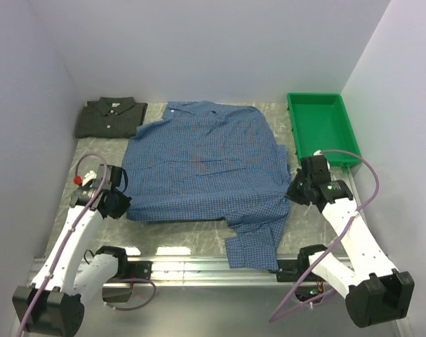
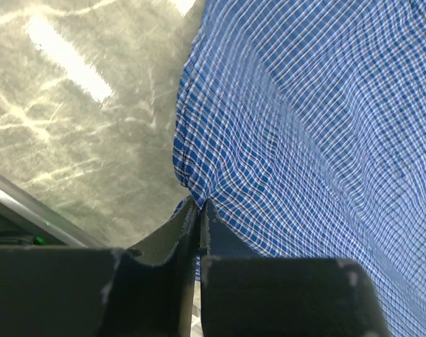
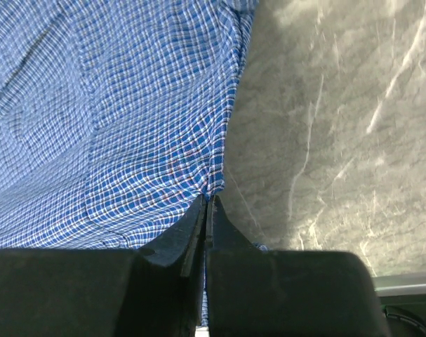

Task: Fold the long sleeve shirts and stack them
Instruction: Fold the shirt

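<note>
Pinching blue shirt (image 1: 202, 158) edges: left gripper (image 2: 201, 203), right gripper (image 3: 207, 198); green tray (image 1: 321, 126) nearby

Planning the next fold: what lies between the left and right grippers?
The blue checked cloth shirt spans the whole stretch, pinched at opposite side edges by left gripper and right gripper, as the top view shows.

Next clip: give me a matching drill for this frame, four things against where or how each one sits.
Things:
1. blue shirt
2. dark shirt
3. tray
4. left gripper

Place or state:
A. far right corner of the table
B. folded, far left corner
C. shut on a checked cloth edge
D. spread open across the middle

Pairs: 1-D, 2-B, 3-A, 4-C
</note>
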